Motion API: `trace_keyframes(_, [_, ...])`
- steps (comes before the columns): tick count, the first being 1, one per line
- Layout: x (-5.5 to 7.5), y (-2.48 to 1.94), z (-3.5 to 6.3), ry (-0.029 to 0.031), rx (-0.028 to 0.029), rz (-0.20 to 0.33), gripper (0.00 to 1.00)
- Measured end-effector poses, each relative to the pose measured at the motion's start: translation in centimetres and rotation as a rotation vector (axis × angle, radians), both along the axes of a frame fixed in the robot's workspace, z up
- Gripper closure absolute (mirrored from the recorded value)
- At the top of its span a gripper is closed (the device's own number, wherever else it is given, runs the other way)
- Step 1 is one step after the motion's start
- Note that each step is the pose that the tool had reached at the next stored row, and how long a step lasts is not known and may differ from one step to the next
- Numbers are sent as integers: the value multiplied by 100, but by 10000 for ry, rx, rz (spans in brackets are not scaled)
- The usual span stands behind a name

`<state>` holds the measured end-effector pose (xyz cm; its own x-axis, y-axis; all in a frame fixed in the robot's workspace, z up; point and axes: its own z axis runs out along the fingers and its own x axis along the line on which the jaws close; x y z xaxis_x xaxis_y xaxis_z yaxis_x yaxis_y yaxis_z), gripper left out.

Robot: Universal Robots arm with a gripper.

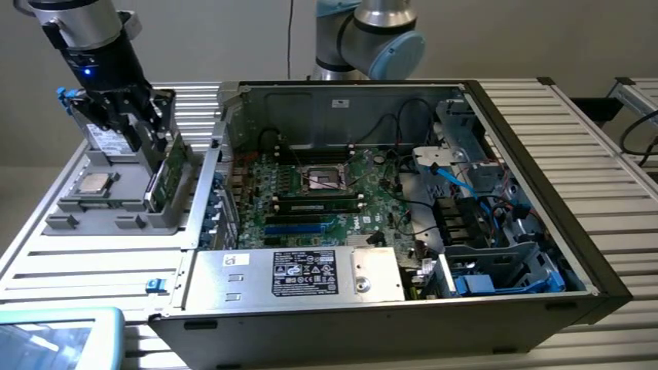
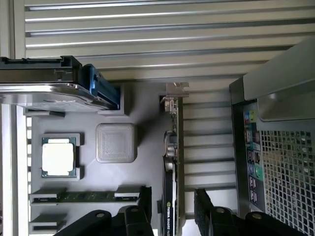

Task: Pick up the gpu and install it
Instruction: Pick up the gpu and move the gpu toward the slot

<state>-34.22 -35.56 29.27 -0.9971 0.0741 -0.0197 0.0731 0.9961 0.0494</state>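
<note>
Wrist (image 1: 98,35) upright, directly above the gpu (image 1: 168,181). The gripper (image 1: 142,142) points straight down, jaws spread wide. One finger (image 2: 143,209) on each side of the gpu's upper edge, gaps on both sides.

In the exterior view, the gripper (image 1: 152,150) covers the upper part of the gpu (image 1: 177,173), so you see just a green strip of it in the grey holder (image 1: 119,193). The arm (image 1: 88,19) above runs out of the frame. In the wrist view, the gpu leaves the frame between the fingers (image 2: 203,206), and the drive (image 2: 44,91) is cut off too. You cannot read the print on the power supply label (image 1: 305,271).
</note>
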Motion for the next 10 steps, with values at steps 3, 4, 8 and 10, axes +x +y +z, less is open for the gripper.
trace_keyframes(3, [-3, 8, -54, 3, -1, 1, 52])
trace_keyframes(4, [-4, 11, -72, 2, -1, 0, 52])
trace_keyframes(8, [-9, 21, -144, 2, -1, 0, 52])
trace_keyframes(10, [-9, 24, -182, 2, -1, 1, 52])
